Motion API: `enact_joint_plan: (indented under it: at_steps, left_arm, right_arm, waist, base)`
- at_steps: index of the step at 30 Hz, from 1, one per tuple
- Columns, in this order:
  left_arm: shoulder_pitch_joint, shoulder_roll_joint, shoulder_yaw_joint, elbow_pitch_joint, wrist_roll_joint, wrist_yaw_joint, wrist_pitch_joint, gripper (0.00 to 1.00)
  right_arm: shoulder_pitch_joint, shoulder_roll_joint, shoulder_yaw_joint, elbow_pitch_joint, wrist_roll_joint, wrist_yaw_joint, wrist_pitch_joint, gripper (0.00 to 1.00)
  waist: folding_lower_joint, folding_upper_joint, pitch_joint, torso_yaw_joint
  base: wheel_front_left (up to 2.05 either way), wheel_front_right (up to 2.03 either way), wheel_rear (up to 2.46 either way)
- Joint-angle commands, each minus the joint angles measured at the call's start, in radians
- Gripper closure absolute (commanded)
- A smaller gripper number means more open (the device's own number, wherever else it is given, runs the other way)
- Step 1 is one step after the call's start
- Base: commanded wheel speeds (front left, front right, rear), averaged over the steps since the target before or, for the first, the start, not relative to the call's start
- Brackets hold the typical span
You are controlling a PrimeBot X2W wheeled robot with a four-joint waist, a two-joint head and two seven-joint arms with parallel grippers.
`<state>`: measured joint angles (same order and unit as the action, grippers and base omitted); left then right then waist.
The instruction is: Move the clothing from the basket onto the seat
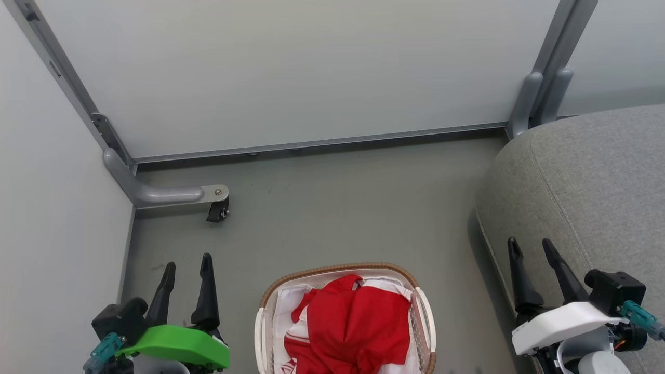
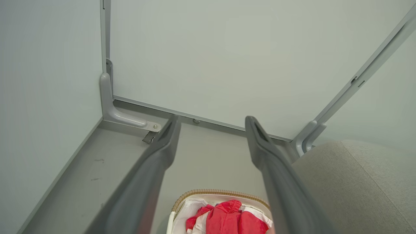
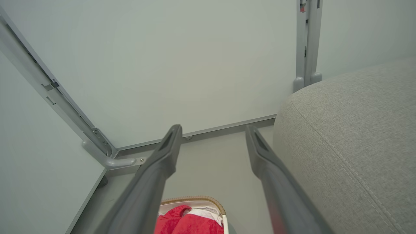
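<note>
Red clothing [image 1: 353,324] with white-striped trim is heaped in the white basket [image 1: 337,271] with a brown woven rim, on the floor at the bottom centre. Both wrist views catch the clothing [image 2: 227,219] [image 3: 188,222] at their lower edge. The grey seat [image 1: 587,176] fills the right side, also seen as the seat [image 2: 357,182] [image 3: 351,136]. My left gripper [image 1: 187,264] stands open left of the basket, holding nothing. My right gripper [image 1: 531,246] stands open over the seat's left edge, to the right of the basket. In each wrist view the gripper [image 2: 211,120] [image 3: 211,128] has its fingers spread wide and empty.
Pale partition panels [image 1: 291,67] close off the back and left. A grey metal foot with a caster [image 1: 217,210] juts out at the back left, and a grey post [image 1: 540,98] stands beside the seat. Grey floor [image 1: 353,208] lies between basket and wall.
</note>
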<state>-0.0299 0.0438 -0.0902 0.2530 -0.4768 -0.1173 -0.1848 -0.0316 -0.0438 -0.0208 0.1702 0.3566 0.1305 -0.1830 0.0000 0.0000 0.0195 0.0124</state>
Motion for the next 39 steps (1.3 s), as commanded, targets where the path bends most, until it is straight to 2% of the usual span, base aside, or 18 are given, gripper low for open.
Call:
enact_joint_plan:
  at_steps: [1, 39]
  left_arm:
    - [0.010, 0.007, 0.000, -0.003, 0.028, 0.004, -0.008, 0.00]
    - [0.041, 0.010, -0.034, 0.065, 0.274, 0.016, -0.083, 0.00]
  right_arm:
    - [0.007, -0.006, 0.003, -0.004, -0.029, 0.000, -0.010, 0.00]
    - [0.041, -0.009, 0.030, -0.007, -0.330, 0.000, -0.084, 0.00]
  waist:
    - [0.0000, 0.0000, 0.000, 0.001]
    - [0.0000, 0.0000, 0.003, 0.009]
  base:
    - [0.00, 0.00, 0.00]
    - [0.00, 0.00, 0.00]
